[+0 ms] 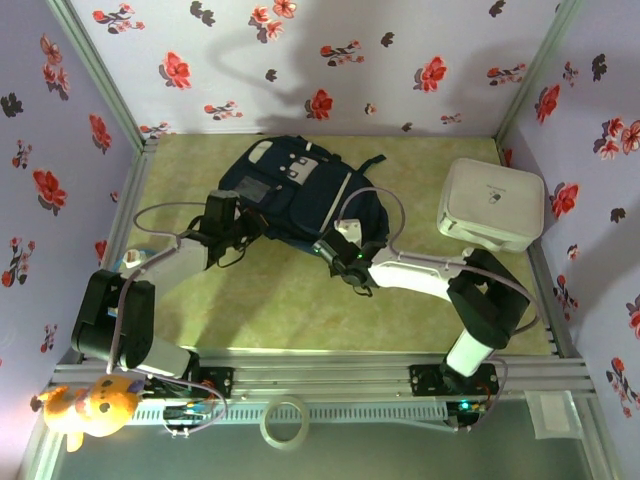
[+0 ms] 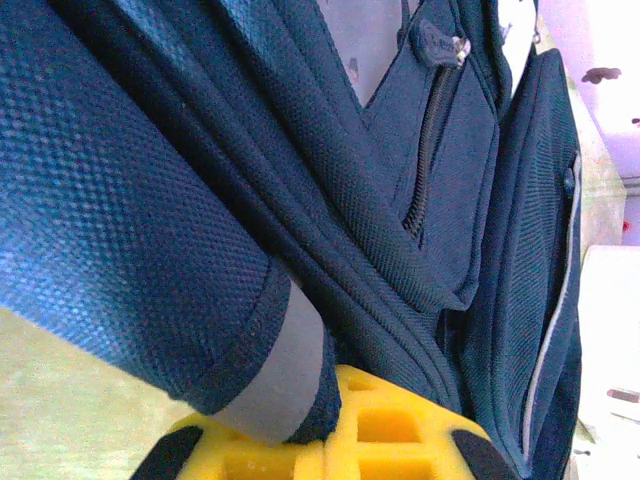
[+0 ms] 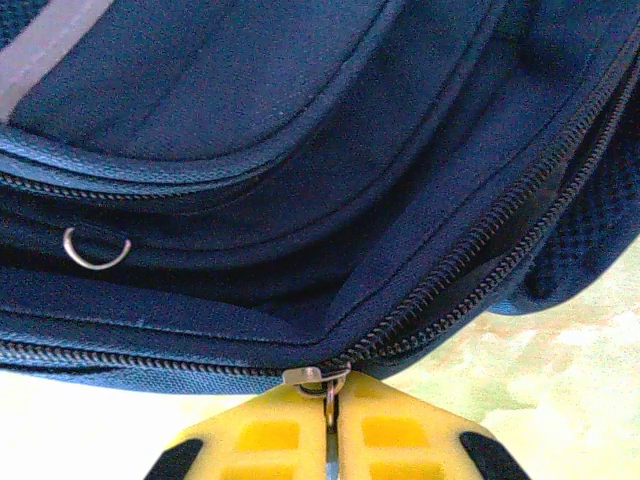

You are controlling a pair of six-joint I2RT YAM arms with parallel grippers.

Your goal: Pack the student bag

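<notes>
Student bag [image 1: 300, 190]: left tool [image 2: 330, 440] clamps grey-edged flap [image 2: 275, 375] at 8 o'clock, right tool [image 3: 330, 450] pinches zipper pull [image 3: 328, 384] at 5 o'clock; probably unzipping, next a steady pull along the track.

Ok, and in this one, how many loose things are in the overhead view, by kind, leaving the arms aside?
backpack: 1
white box: 1
plush toy: 1
tape roll: 1
small white item: 1
Total: 5
</notes>
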